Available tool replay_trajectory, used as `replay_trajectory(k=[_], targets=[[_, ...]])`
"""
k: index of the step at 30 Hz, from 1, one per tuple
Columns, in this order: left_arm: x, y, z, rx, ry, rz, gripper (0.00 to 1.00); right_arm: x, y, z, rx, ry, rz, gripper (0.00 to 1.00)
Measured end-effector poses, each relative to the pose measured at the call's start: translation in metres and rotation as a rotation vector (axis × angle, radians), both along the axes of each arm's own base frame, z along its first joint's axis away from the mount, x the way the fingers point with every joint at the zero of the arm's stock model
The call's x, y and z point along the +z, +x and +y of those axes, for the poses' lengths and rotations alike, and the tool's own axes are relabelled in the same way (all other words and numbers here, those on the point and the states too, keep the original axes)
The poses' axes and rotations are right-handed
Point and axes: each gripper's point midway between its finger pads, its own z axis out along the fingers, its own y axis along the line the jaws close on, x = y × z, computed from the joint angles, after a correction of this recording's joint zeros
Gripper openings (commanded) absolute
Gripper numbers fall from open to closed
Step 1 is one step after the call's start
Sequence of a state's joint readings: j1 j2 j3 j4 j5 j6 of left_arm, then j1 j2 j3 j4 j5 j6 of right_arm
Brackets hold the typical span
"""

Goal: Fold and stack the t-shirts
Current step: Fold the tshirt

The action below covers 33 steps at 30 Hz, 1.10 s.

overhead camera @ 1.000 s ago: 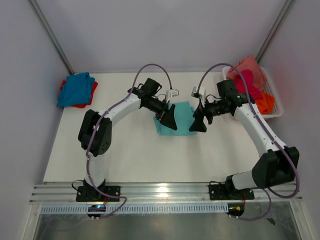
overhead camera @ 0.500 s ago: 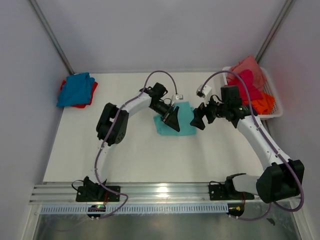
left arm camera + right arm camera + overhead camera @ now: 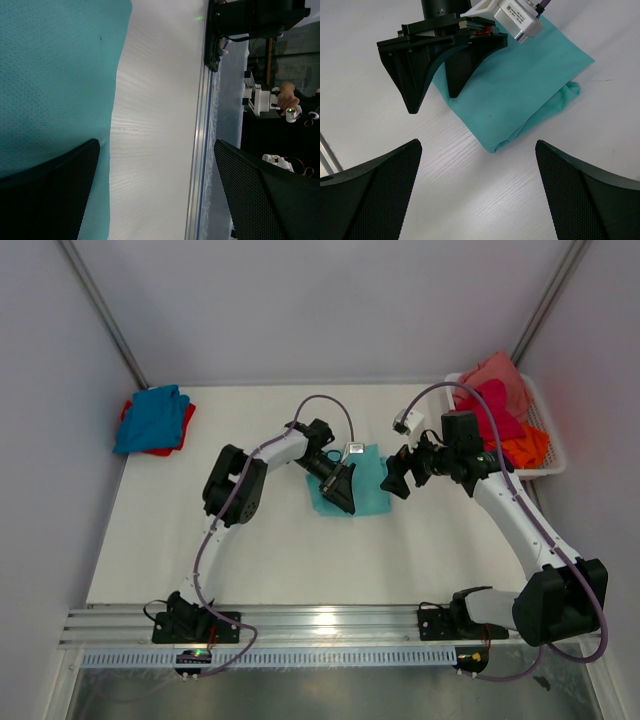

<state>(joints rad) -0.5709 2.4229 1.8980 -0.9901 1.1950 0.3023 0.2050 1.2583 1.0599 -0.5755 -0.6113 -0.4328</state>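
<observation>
A: What is altered?
B: The left gripper (image 3: pixel 342 490) is swung in over the folded mint-teal t-shirt (image 3: pixel 372 490), which lies mid-surface (image 3: pixel 250 550). The right gripper (image 3: pixel 398 475) is drawn back beside it.
A: Jaws?
B: Both pairs are spread and nothing is held (fold judged complete, stacking outstanding).

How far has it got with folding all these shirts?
Done: a blue shirt lies stacked on a red shirt in the far left corner. In hand: the teal shirt sits folded mid-table, both arms' jaws open, the left above it, nothing gripped. Left: stacking it, then the pink shirt, magenta shirt and orange shirt in the basket.
</observation>
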Motion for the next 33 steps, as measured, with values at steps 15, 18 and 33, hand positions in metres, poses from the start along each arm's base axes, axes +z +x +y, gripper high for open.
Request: replay_trajectory(k=[15, 18, 33], targets=[[0.062, 0.024, -0.011, 0.002, -0.07, -0.188, 0.99, -0.003, 0.0, 0.0, -0.002, 0.002, 0.001, 1.0], [0.073, 0.027, -0.015, 0.007, -0.088, -0.214, 0.99, -0.003, 0.001, 0.0, -0.003, 0.001, -0.002, 1.0], [-0.004, -0.009, -0.037, -0.084, 0.014, -0.067, 0.99, -0.006, 0.002, -0.002, -0.013, -0.008, -0.006, 0.99]])
